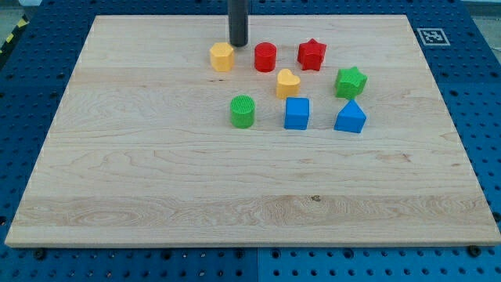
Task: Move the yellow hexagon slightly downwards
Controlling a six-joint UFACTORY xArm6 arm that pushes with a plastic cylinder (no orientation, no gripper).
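Note:
The yellow hexagon point(222, 56) lies on the wooden board near the view's top, left of the other blocks. My tip point(238, 44) is the lower end of the dark rod; it stands just above and to the right of the yellow hexagon, very close to its upper right edge. A red cylinder point(265, 57) lies right of the hexagon.
A red star point(311, 54), a yellow heart point(287, 82), a green star point(351, 81), a green cylinder point(243, 111), a blue cube point(297, 113) and a blue triangular block point(350, 117) lie right of and below the hexagon. The board point(156, 196) rests on a blue pegboard.

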